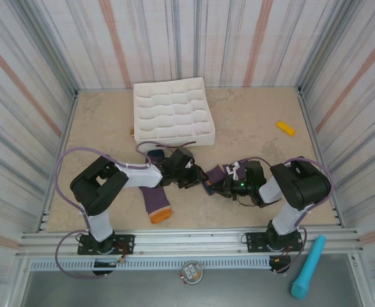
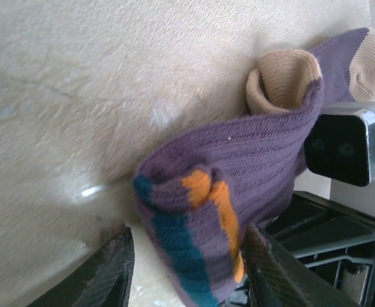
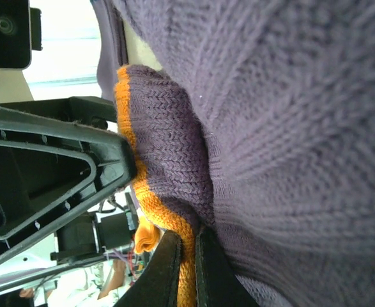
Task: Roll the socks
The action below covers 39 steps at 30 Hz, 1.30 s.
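One purple sock [image 1: 216, 173] lies bunched between the two grippers in the middle of the table. In the left wrist view its rolled end [image 2: 193, 217], showing teal and orange bands, sits between my left gripper's [image 2: 187, 235] fingers. The right finger [image 2: 267, 272] touches the roll, while the left finger [image 2: 110, 268] stands off it with table showing between, so this gripper [image 1: 186, 171] is open around the roll. My right gripper [image 1: 214, 185] is shut on the sock's orange-edged hem [image 3: 188, 252], pinched between both of its [image 3: 191, 242] pads. The other sock [image 1: 154, 198] lies flat near the left arm, orange toe toward the front.
A white compartmented tray [image 1: 174, 138] stands just behind the grippers. A small yellow object [image 1: 285, 128] lies at the right back. A teal cylinder [image 1: 308, 265] rests outside the table's front right rail. Striped walls enclose three sides.
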{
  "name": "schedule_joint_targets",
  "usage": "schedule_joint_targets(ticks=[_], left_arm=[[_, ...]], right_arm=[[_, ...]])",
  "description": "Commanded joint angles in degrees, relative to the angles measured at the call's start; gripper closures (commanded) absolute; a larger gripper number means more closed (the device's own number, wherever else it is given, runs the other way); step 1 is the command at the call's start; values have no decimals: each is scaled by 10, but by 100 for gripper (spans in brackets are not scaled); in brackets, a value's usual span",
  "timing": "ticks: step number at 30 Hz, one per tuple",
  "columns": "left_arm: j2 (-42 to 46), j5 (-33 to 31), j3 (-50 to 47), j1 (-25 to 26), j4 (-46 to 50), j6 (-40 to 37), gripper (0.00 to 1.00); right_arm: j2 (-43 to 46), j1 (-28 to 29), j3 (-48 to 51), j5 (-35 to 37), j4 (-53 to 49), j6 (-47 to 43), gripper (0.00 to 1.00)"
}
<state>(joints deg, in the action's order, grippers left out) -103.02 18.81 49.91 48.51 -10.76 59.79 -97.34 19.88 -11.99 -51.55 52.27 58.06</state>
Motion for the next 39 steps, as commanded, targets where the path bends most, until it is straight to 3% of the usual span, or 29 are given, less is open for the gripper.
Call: schedule_joint_targets(ticks=[1, 5, 10, 14, 19, 24, 29, 34, 39], left_arm=[[-21, -16, 8, 6, 26, -3, 54], [-27, -17, 9, 6, 41, 7, 65], [-37, -39, 71, 6, 194, -14, 86], [-34, -35, 86, 4, 228, -11, 99], [-30, -12, 109, -11, 287, -19, 100], [-17, 1, 113, -25, 325, -22, 100], [-16, 14, 116, -34, 346, -22, 100], [-18, 26, 119, -36, 347, -16, 100], [-24, 46, 124, -41, 353, -17, 100]], right_arm=[[-23, -10, 17, 45, -80, 9, 100], [-25, -11, 16, 44, -76, 8, 100], [-18, -11, 12, 45, -89, -3, 100], [23, 2, -15, 62, -190, -55, 83], [145, 41, -64, 130, -361, -122, 67], [281, 100, -130, 270, -550, -209, 37], [345, 208, -190, 450, -675, -287, 33], [377, 320, -195, 612, -685, -319, 32], [349, 456, -202, 802, -679, -366, 32]])
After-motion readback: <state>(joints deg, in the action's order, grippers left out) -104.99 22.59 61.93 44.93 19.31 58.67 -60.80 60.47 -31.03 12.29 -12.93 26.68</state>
